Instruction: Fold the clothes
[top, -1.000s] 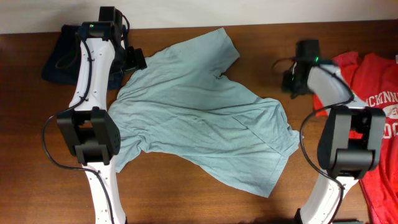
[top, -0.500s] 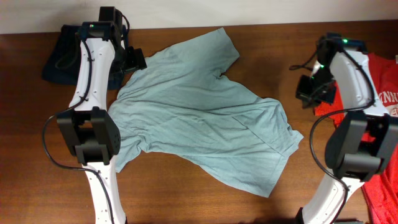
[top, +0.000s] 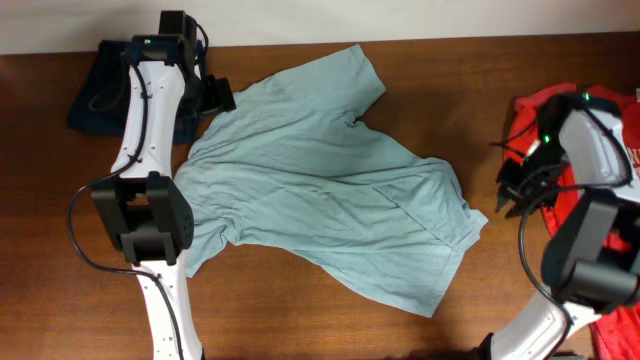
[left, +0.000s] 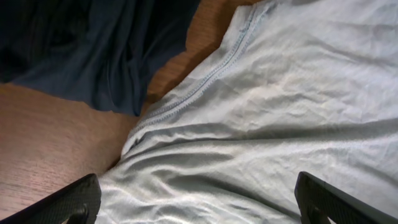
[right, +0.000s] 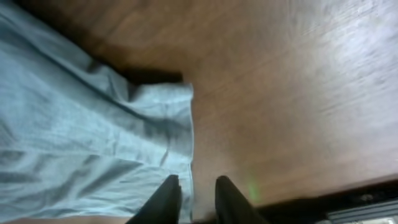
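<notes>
A pale grey-teal T-shirt (top: 330, 190) lies spread and wrinkled across the middle of the table. My left gripper (top: 215, 97) hovers over its far left part, near the hem. In the left wrist view it (left: 199, 208) stands wide open above the T-shirt (left: 280, 93), holding nothing. My right gripper (top: 510, 190) hangs just right of the shirt's right corner. In the right wrist view it (right: 198, 199) has its jaws a narrow gap apart over the T-shirt's (right: 93, 124) edge, nothing gripped. A red T-shirt (top: 540, 102) with white lettering lies at the far right, partly under the right arm.
A dark navy cloth (top: 95, 95) lies bunched at the far left corner, next to the left gripper, and also shows in the left wrist view (left: 93, 43). Bare brown tabletop (top: 440, 90) separates the two T-shirts.
My right arm has swung right and toward the table's front, from beside the red shirt's collar to the teal shirt's right corner, and its jaws have parted slightly. The left arm stayed still.
</notes>
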